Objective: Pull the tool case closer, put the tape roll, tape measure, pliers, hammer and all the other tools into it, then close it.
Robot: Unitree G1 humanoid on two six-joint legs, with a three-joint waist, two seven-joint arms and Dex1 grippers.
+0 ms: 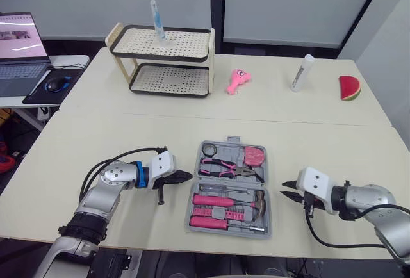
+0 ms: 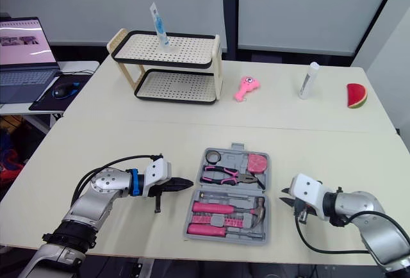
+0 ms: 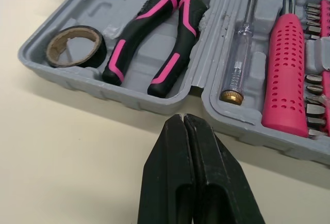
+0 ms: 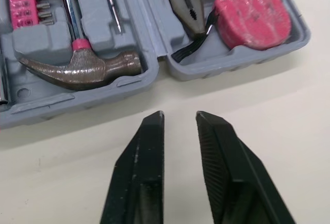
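Observation:
The grey tool case (image 1: 266,182) lies open and flat near the table's front edge, between my two grippers. Its far half holds the black tape roll (image 3: 75,46), the pink-and-black pliers (image 3: 154,38) and the pink tape measure (image 4: 252,15). The near half holds the hammer (image 4: 82,69), a pink-handled screwdriver (image 3: 286,74), a clear tester screwdriver (image 3: 240,53) and several bits. My left gripper (image 1: 186,176) is shut on nothing, its tips just off the case's left wall. On the case's right, my right gripper (image 1: 286,195) is open and empty, a short way from the wall.
At the back of the table stand a two-tier perforated rack (image 1: 166,60) with a blue-and-white packet (image 1: 157,18) on top, a pink toy (image 1: 238,81), a white tube (image 1: 302,73) and a watermelon slice (image 1: 350,88). A laptop (image 1: 22,47) and mouse (image 1: 56,84) sit on a side table at far left.

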